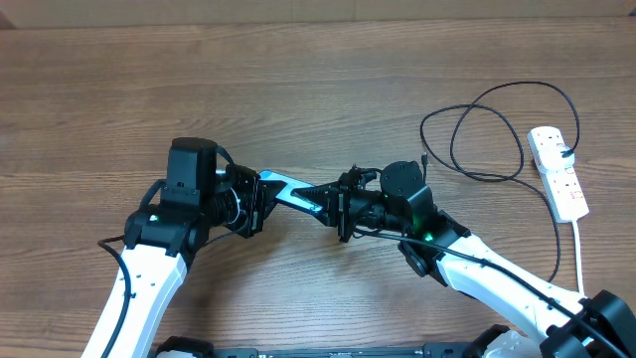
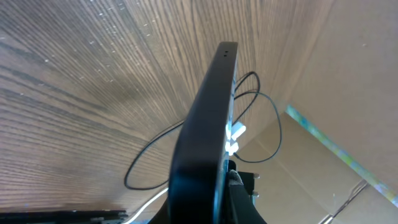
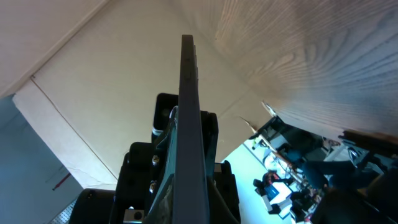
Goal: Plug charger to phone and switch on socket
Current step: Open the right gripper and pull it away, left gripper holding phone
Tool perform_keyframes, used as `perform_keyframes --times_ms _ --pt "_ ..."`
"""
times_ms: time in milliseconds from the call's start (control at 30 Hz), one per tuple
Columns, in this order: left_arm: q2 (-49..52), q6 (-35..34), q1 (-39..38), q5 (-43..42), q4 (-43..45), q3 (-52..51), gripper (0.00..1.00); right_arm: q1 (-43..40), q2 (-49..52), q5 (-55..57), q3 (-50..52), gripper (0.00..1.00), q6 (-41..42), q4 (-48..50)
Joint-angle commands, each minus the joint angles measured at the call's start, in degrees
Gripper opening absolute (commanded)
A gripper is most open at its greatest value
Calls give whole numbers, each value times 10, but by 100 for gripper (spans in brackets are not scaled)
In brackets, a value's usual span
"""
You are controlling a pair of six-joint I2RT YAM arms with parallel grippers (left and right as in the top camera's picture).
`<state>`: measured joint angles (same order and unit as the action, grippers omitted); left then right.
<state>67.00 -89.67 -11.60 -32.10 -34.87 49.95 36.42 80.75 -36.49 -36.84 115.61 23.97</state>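
From overhead, the socket (image 1: 558, 174) lies at the far right of the table (image 1: 318, 89), its white cord (image 1: 580, 249) running toward the near edge. A dark plug at one end of the charger (image 1: 522, 151) sits in the strip's far end. The thin black cable loops loosely across the wood to the left of the strip, and it runs in close to the right gripper. The phone (image 1: 295, 195) is held off the table on its edge in the middle, between the two arms. The left gripper (image 1: 256, 204) is clenched on one end and the right gripper (image 1: 343, 206) on the other.

In the left wrist view, the phone (image 2: 208, 124) rises edge-on from the bottom of the picture as a dark slab. The charger (image 2: 155, 148) curls on the wood behind it. This arm's fingers hardly show, so the grip cannot be judged here.

In the right wrist view, the phone (image 3: 188, 112) stands edge-on again, thin and upright. The right gripper (image 3: 185, 134) has its black fingers (image 3: 208, 140) pressed against both faces, with no gap showing.
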Motion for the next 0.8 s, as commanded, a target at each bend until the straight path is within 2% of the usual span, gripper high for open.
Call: perform_keyframes --times_ms 0,300,400,533,600,767 --pt "1 3 -5 -10 -2 0 4 11 -5 -2 -12 4 -14 0" --pt "1 -8 -5 -10 39 0 4 11 -5 -2 -12 4 -14 -1" --pt "1 -8 -5 -9 59 0 4 11 -5 -5 -12 13 -14 -1" --pt "1 -8 -4 -7 79 0 4 11 -5 -7 -12 15 -14 -1" --pt "1 -7 -4 -6 87 0 4 11 -5 -7 -12 22 -14 -2" --pt "1 14 -3 1 114 0 4 11 -5 -7 -12 55 -17 -7"
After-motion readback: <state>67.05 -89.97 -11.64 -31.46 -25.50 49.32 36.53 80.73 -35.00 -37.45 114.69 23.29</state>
